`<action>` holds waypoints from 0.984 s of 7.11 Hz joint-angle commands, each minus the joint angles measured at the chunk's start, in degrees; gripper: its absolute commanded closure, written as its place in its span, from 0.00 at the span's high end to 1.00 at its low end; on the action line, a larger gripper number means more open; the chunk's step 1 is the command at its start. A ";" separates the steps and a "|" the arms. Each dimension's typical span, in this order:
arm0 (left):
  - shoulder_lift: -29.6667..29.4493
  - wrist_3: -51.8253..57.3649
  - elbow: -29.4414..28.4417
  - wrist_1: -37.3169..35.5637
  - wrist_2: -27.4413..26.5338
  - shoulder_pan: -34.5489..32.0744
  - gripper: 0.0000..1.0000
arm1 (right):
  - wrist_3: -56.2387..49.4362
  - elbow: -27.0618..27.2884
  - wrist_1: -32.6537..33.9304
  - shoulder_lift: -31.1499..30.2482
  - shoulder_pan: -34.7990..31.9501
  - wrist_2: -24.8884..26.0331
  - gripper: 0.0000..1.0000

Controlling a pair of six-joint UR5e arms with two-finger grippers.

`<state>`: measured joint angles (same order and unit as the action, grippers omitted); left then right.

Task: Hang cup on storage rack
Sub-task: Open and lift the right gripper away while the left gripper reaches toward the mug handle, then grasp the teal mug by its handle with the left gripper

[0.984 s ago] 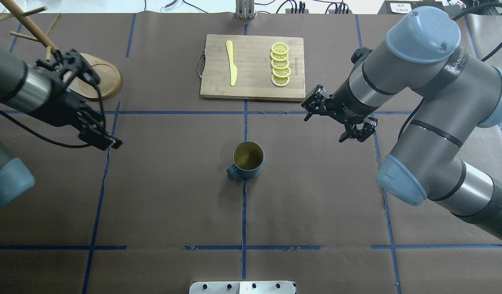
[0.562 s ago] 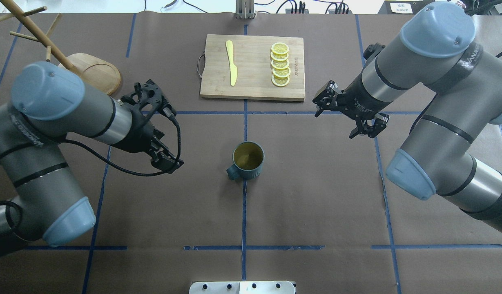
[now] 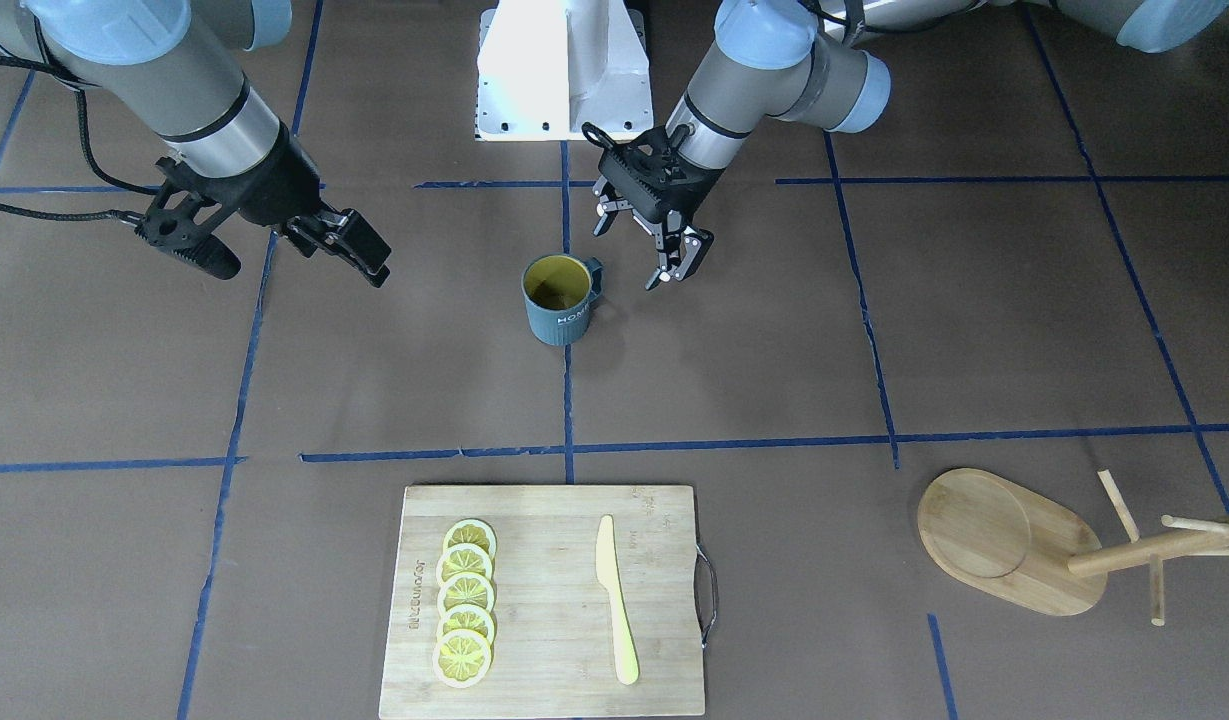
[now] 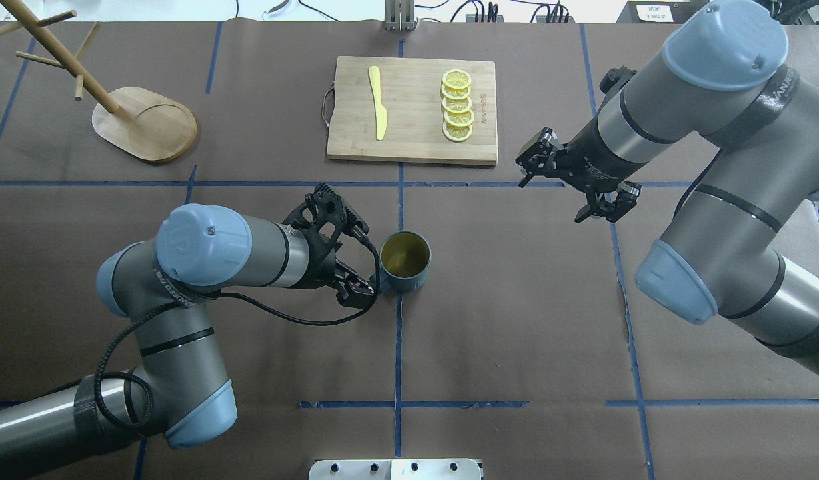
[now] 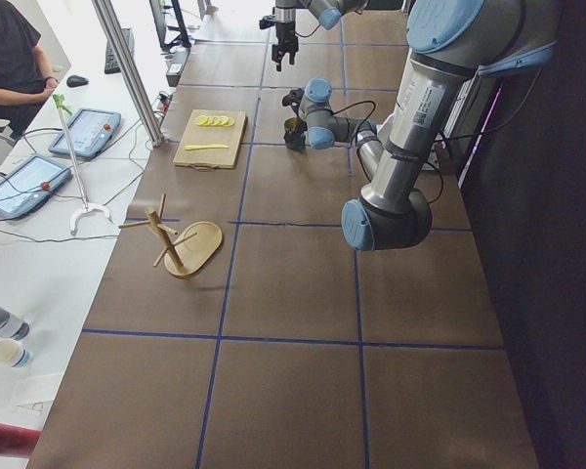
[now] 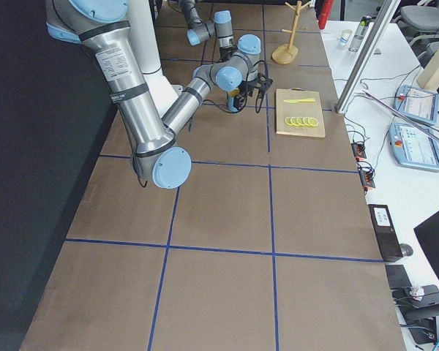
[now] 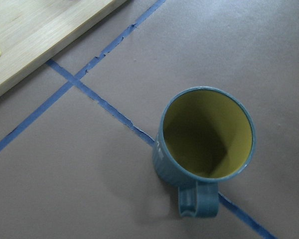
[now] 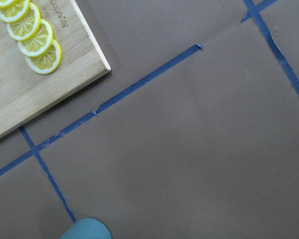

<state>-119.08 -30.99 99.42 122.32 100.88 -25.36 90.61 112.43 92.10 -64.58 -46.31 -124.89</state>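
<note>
So the cup is standing upright, mouth up, on the tabletop pretty much dead centre, right on a blue tape line. The left end effector is just beside it with its jaws spread wide and nothing in them. In the left wrist view the squared handle sticks out toward the camera, so the handle side faces the left arm's approach. That looks like the whole game here: the loop is on the left arm's side.

The right end effector is also spread wide and empty. It hangs well apart from the cup, off by the corner of the cutting board.

The storage rack sits far off at the robot's left, back corner. So the left arm is likely the one for both grab and hang.
</note>
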 commanded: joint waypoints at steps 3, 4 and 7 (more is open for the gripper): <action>-0.28 -3.10 -1.86 2.31 -2.26 3.29 0.86 | 0.00 0.34 0.01 -0.98 -0.10 0.09 0.99; -0.37 -2.93 -2.29 2.31 -2.35 3.30 0.86 | 0.00 0.51 0.10 -1.50 -0.27 0.78 0.99; -1.07 -2.93 -3.26 2.40 -7.10 3.56 0.80 | -0.09 1.57 0.18 -4.40 -3.34 1.05 0.99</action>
<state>-119.87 -33.92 96.51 124.70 94.89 -21.91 90.56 113.65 92.22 -67.85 -48.12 -123.97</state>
